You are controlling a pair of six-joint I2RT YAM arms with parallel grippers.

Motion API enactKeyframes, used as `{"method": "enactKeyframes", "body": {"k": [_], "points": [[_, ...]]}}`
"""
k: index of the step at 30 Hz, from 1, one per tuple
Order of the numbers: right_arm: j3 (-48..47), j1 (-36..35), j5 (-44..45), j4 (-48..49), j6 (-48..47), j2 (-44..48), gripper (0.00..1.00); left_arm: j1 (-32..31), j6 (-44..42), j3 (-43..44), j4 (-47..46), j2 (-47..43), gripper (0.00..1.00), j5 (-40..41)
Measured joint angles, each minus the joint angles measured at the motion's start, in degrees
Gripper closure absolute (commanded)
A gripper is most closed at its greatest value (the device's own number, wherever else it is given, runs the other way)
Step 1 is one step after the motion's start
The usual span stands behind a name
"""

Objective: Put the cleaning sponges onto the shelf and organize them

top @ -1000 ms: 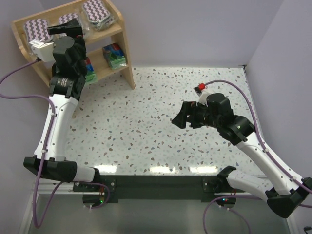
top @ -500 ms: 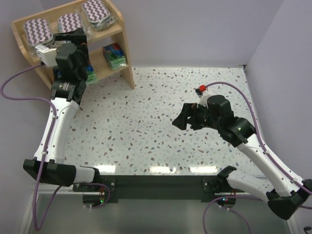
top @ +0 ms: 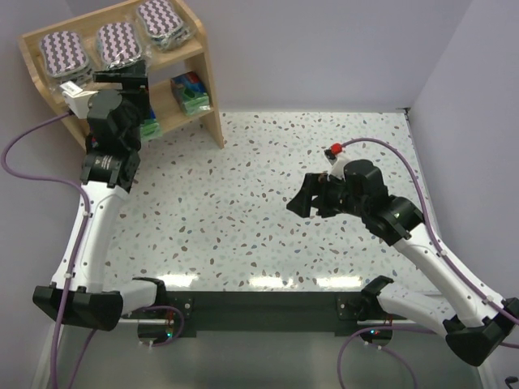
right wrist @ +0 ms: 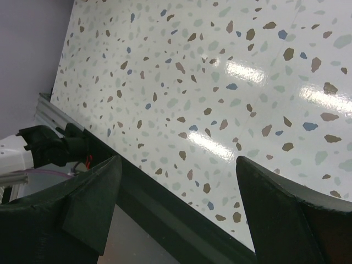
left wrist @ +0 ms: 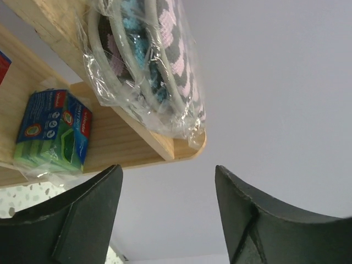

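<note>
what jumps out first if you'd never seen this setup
The wooden shelf in the far left corner stands out, with three zigzag sponge packs lined up on its top board and green-blue packs on a tier below. The left gripper hangs open and empty beside it, while the right gripper is open over the speckled table.

Speckled table (shelf far-left)

Overhead and close left-wrist views share the shelf.
</note>
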State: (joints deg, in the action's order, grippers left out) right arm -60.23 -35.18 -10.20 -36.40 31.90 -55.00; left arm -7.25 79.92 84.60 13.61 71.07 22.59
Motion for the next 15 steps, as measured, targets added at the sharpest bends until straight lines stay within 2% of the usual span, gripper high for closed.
{"method": "enactKeyframes", "body": {"k": [2,3,5,6,9,15], "points": [[0.5,0.0,0.0,0.2,0.0,0.0,0.12,0.0,-1.0,-2.6,-2.3,-2.5,0.44,-1.0],[0.9,0.0,0.0,0.2,0.0,0.0,0.12,0.0,-1.7,-3.8,-3.5,-3.6,0.60,-1.4],[1.4,0.0,0.0,0.3,0.0,-0.1,0.12,0.0,-3.1,-5.7,-5.7,-5.5,0.79,-1.8],[1.6,0.0,0.0,0.3,0.0,-0.1,0.12,0.0,-3.8,-6.3,-6.4,-6.1,0.93,-1.9],[1.7,0.0,0.0,0.4,0.0,-0.2,0.12,0.2,-5.6,-6.6,-8.2,-6.5,0.99,-1.9],[1.7,0.0,0.0,0.4,0.0,-0.2,0.12,3.0,-6.3,-6.1,-9.9,-3.4,1.00,-3.1]]}}
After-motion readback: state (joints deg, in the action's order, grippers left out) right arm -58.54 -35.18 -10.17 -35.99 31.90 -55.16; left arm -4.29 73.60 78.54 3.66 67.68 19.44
